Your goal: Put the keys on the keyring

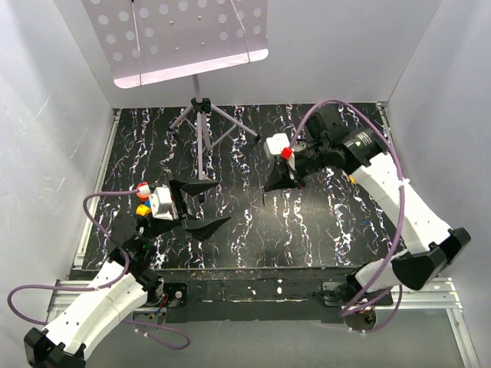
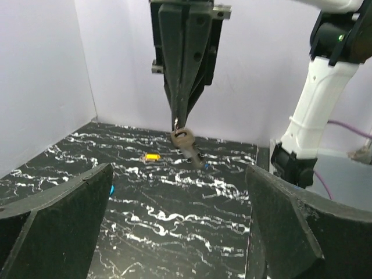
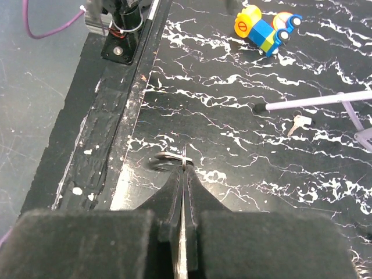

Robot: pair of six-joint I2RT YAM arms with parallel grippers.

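My right gripper is shut on a thin metal keyring, and a grey key hangs from that ring. In the left wrist view the right gripper is held at a slant above the mat, the key dangling below its tips. Another key lies flat on the marbled mat beside a stand leg. My left gripper hovers left of centre, wide open and holding nothing, its jaws facing the right gripper. The left gripper's fingers frame the hanging key and the mat beyond.
A music stand's tripod stands at the back middle, one leg reaching toward the loose key. A yellow, blue and red toy sits at the left. A small yellow piece lies near the right arm. White walls enclose the mat.
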